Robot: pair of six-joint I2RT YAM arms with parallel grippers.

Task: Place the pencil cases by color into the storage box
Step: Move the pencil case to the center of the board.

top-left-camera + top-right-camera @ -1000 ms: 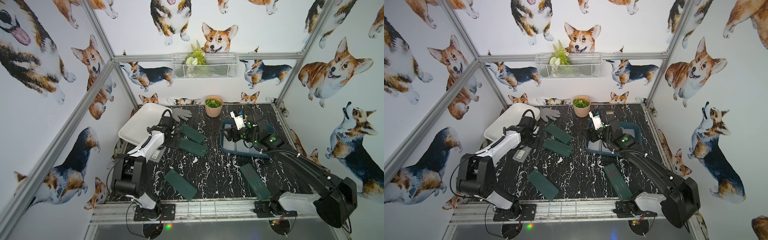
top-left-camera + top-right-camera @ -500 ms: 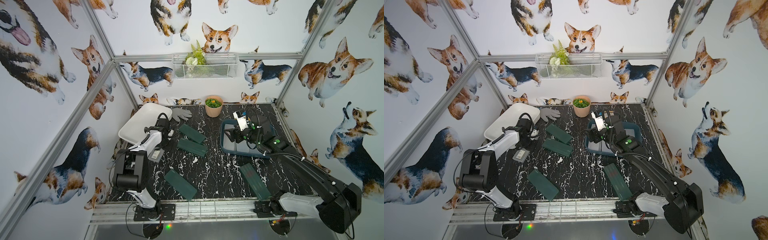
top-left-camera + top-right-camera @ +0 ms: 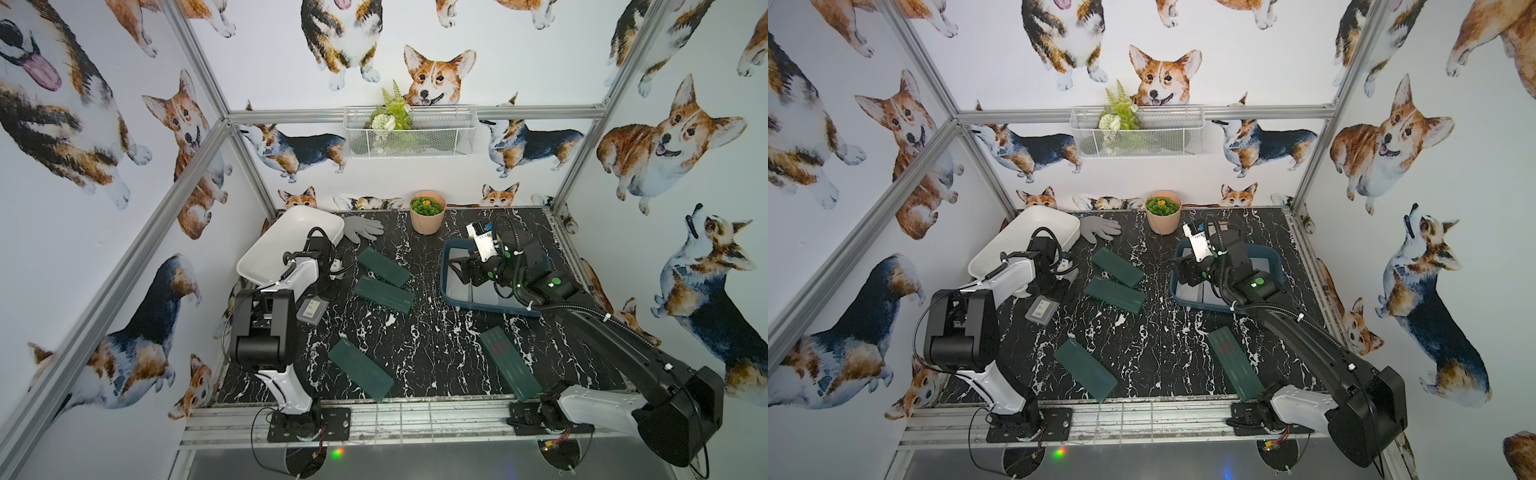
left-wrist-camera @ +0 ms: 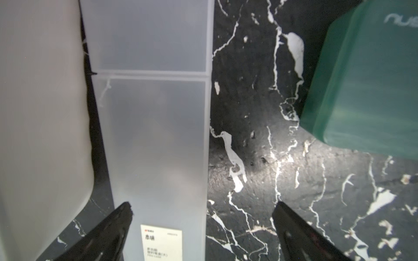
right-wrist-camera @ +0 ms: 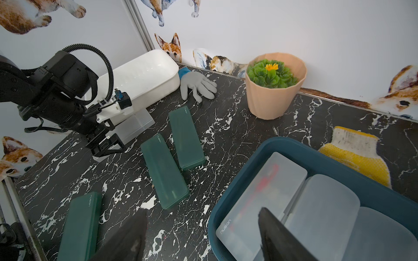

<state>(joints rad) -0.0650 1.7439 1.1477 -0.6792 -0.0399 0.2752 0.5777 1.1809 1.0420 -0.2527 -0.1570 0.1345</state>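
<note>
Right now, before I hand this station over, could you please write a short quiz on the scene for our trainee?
1. How many green cases lie on the table?
2. True or false: the white tub holds a green case.
3. The left gripper, jaws open, hangs over: A) a clear case; B) the glove; C) the plant pot.

Key: 1. four; 2. false; 3. A.
</note>
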